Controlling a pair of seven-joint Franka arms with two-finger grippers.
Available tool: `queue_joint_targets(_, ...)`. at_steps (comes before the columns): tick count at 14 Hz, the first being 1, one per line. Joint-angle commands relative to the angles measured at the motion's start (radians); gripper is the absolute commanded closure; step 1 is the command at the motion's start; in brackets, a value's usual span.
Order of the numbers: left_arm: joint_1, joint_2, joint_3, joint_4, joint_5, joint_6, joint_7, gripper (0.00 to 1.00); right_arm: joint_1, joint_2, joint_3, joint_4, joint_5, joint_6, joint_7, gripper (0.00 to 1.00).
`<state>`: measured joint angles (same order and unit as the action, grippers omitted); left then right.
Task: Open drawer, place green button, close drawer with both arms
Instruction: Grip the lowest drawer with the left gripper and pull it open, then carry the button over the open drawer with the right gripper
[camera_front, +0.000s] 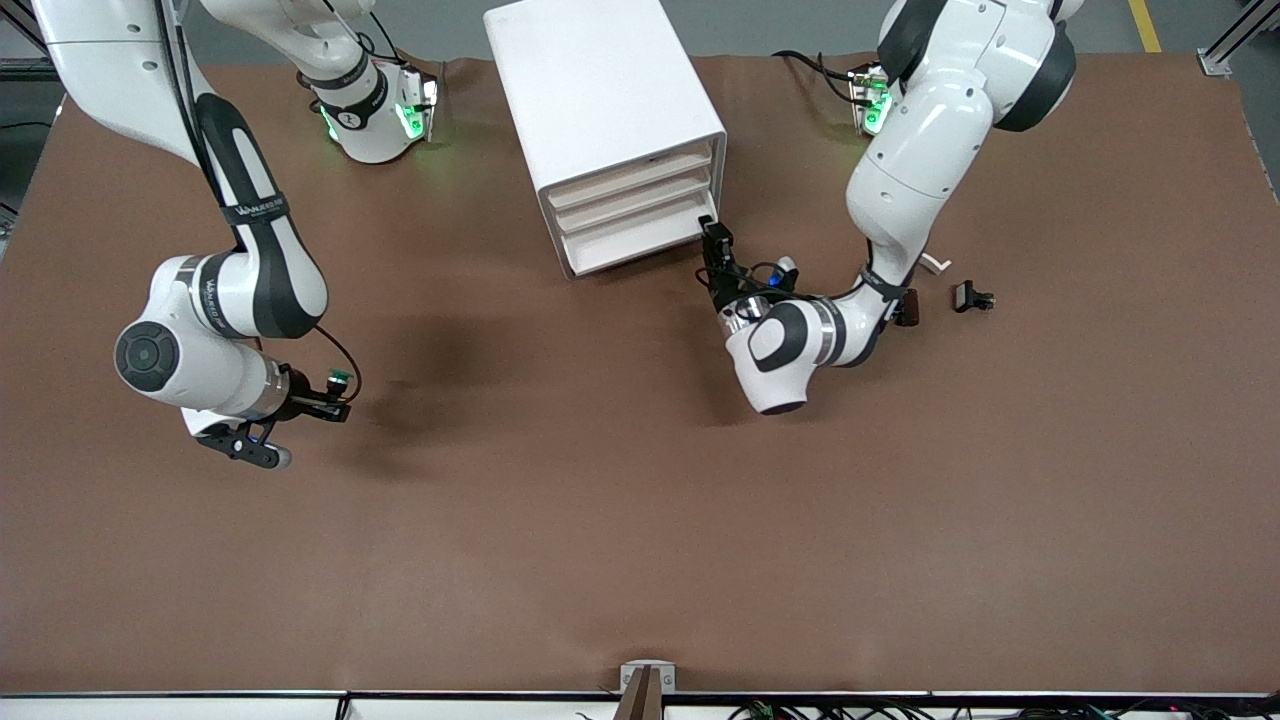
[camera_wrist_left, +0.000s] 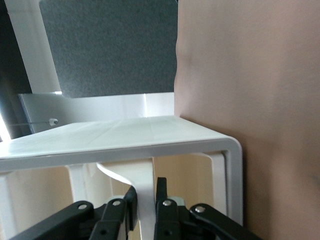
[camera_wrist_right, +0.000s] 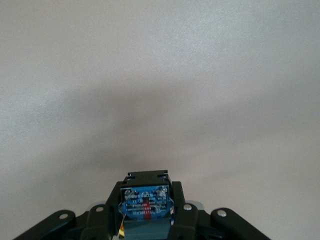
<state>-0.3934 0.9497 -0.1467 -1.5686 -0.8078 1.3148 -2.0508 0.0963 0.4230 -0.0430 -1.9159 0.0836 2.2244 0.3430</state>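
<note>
My left tool (camera_front: 708, 232) is at the drawer unit (camera_front: 607, 120), right at the corner of the lowest drawer (camera_front: 640, 242), on the side toward my left arm's end of the table (camera_front: 640, 560). In the left wrist view the tool (camera_wrist_left: 145, 196) has its fingers (camera_wrist_left: 161, 192) pinched nearly shut on a thin white upright piece (camera_wrist_left: 141, 182) of the drawer front, one pad on each side, both touching. All three drawers look pushed in, fronts flush w/ the cabinet frame.

My right tool (camera_front: 335, 392) hangs over bare table toward my right arm's end, well apart from the drawer unit. It's clamped on the button (camera_front: 340, 378): green cap shows at the fingertips in the front view. The right wrist view shows the button (camera_wrist_right: 145, 200), blue body w/ black top, gripped between the two fingers (camera_wrist_right: 176, 200), tool (camera_wrist_right: 146, 205) closed down to the part's width.

Near my left arm's elbow, toward that end of the table, a small black clip (camera_front: 972, 297) lies on the table, and a white piece (camera_front: 935, 263) peeks out just beside the forearm.
</note>
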Motion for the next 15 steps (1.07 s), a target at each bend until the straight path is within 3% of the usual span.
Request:
queue_joint_targets(1, 0.037, -0.005, 0.001, 0.007, -0.019, -0.002, -0.008, 0.85, 0.008, -0.01, 0.003, 0.002, 0.012, -0.014, 0.048, 1.0)
queue_joint_targets(7, 0.113, -0.005, 0.001, 0.041, -0.093, -0.002, -0.006, 0.85, 0.12, -0.015, 0.005, 0.003, 0.012, -0.014, 0.263, 1.0)
queue_joint_targets(12, 0.152, 0.001, 0.001, 0.058, -0.099, -0.002, 0.0, 0.82, 0.308, -0.064, 0.006, 0.002, 0.012, -0.043, 0.569, 1.0)
queue_joint_targets(15, 0.159, 0.006, 0.001, 0.056, -0.096, 0.0, 0.006, 0.82, 0.428, -0.075, 0.006, 0.055, 0.012, -0.087, 0.739, 1.0)
